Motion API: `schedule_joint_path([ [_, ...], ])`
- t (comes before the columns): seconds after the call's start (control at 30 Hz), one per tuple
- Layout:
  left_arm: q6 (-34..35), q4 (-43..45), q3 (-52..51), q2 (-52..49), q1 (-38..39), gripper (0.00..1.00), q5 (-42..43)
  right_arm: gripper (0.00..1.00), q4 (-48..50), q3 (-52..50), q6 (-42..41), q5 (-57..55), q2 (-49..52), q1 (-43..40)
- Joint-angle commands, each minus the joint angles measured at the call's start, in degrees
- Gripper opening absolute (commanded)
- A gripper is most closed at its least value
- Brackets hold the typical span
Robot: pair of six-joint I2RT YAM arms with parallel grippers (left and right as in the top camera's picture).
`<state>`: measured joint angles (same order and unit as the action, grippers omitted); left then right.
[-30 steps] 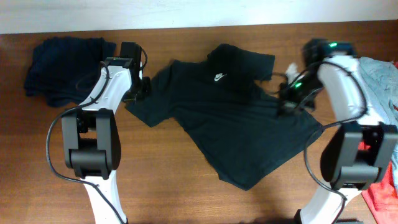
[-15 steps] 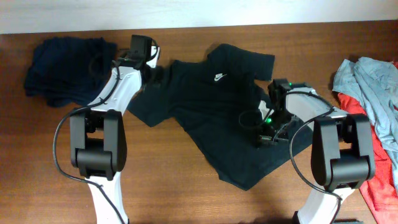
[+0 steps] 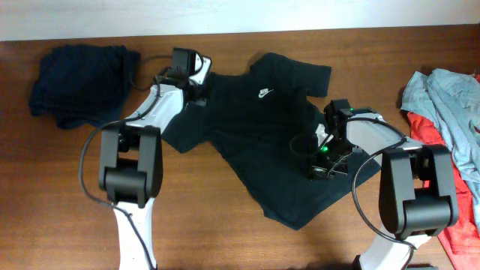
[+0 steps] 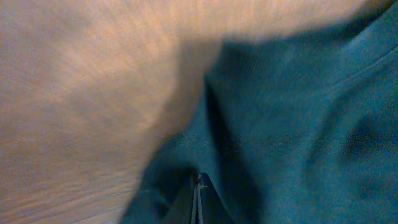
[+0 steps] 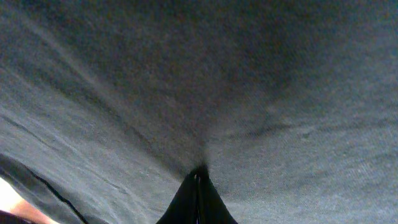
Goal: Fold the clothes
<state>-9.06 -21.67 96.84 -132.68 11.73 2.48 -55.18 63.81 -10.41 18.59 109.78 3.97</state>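
Diagonally across the wooden table (image 3: 225, 225) lay the black T-shirt (image 3: 255, 127). Both jaws were pressed together: the left gripper (image 4: 199, 186) was at fabric by a sleeve, the right gripper (image 5: 199, 177) pressed on cloth near the hem.

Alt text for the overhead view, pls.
A black T-shirt lies spread and slanted on a wooden table, with both arms reaching onto it: the left gripper at its shoulder, the right gripper on its lower side. A dark navy garment sits crumpled at far left; a grey-blue garment and a red garment are piled at the right edge.
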Motion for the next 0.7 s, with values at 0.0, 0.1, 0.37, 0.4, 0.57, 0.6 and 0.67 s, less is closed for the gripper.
schedule_joint_path([
  [0.0, -0.9, 0.2, -0.3, -3.7, 0.0, 0.01, 0.8, 0.04, 0.3, -4.5, -2.2, -8.8, 3.1, 0.1],
  [0.1, -1.0, 0.5, -0.3, -5.4, 0.0, 0.01, 0.7, 0.04, 0.4, -5.2, -2.9, -10.0, 3.1, 0.0],
  [0.37, 0.8, -1.7, -0.2, -6.6, -0.6, 0.01, -13.1, 0.04, -4.4, -5.3, -6.6, -18.4, 3.1, -3.0],
  [0.4, 0.8, -2.5, -0.2, -6.6, -0.8, 0.01, -14.4, 0.04, -4.5, -5.3, -6.6, -18.4, 3.1, -4.5],
  [0.57, 3.4, -8.3, -0.2, -6.6, -2.0, 0.01, -15.8, 0.04, -2.8, -5.2, -6.4, -18.4, 3.1, -12.0],
  [0.6, 5.3, -9.6, -0.2, -6.6, -2.4, 0.01, -15.8, 0.04, -2.3, -5.1, -6.4, -18.4, 3.1, -13.6],
  [0.67, 9.1, -12.5, -0.2, -6.6, -3.0, 0.01, -15.8, 0.04, -1.3, -4.8, -6.1, -18.1, 3.1, -15.6],
])
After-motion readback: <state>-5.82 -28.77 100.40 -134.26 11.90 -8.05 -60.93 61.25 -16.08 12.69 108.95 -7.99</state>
